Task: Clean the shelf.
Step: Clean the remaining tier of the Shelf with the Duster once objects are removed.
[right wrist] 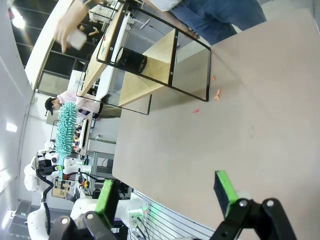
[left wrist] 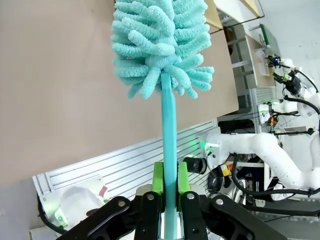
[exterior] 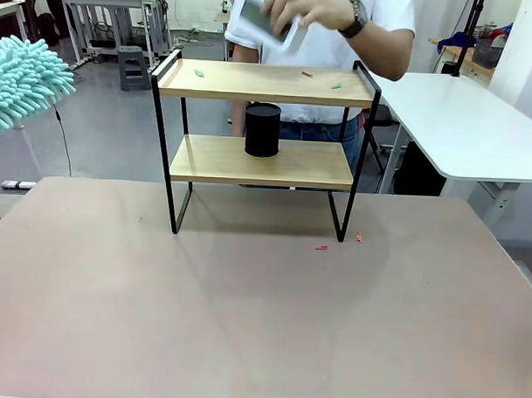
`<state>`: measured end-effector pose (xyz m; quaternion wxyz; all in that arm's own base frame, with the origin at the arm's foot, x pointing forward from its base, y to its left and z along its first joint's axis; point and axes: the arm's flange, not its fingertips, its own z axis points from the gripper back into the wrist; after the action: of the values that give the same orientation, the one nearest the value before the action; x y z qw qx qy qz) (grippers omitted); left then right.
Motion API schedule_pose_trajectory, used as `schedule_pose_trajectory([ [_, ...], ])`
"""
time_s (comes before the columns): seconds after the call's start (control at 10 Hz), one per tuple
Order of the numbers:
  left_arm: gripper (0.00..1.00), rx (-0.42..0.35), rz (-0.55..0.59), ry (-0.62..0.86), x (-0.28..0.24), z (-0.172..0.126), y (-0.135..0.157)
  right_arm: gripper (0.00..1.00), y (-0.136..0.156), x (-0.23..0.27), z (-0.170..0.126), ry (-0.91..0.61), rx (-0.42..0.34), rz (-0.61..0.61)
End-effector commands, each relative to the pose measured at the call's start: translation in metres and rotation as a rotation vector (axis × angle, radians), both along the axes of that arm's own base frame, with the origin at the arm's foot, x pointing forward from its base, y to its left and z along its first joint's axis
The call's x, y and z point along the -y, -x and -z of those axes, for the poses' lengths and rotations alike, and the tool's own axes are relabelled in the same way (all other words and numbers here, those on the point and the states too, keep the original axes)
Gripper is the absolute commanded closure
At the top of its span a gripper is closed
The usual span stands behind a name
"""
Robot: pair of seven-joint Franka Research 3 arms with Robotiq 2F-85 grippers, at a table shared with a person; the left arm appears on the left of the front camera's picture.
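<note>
Teal microfibre fills the near-left of the scene: a fluffy duster (exterior: 21,81) hangs above the left edge of the surface (exterior: 244,320), well apart from the shelf (exterior: 264,120). The left claw (left wrist: 170,177) is clamped tight on the duster's thin handle (left wrist: 169,125), head pointing away from the wrist. The right claw (right wrist: 165,195) stands wide with nothing between its green pads, hovering over the near-right part of the surface.

The shelf sits at the far middle of the surface, upright on its four legs. Its top board (exterior: 252,83) carries a few loose scraps: a green one (exterior: 199,73) at the left, a red one (exterior: 306,74) and another green one (exterior: 335,84) towards the right. A black cylinder (exterior: 262,130) stands on the lower board (exterior: 302,165). Two small reddish bits (exterior: 321,248) lie on the surface just by the shelf's near-right leg. A person's hand (exterior: 294,12) is above the top board with a pale flat thing, too blurred to name.

As a judgement, the cleaning proper has not begun: the tool is in hand, but the scraps are unswept and the duster is not yet at the shelf. Left to do: bring the duster across and sweep the top board, perhaps the lower one too.
</note>
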<state>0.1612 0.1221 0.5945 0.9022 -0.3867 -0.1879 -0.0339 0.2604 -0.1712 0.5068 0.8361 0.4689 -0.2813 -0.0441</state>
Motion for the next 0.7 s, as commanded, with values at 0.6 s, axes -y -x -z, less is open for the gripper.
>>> schedule_pose_trajectory([
  [0.6,0.88,0.032,-0.208,-0.189,0.196,-0.105,-0.102,0.0,-0.003,-0.001,-0.001,-0.011,0.036,-0.006],
])
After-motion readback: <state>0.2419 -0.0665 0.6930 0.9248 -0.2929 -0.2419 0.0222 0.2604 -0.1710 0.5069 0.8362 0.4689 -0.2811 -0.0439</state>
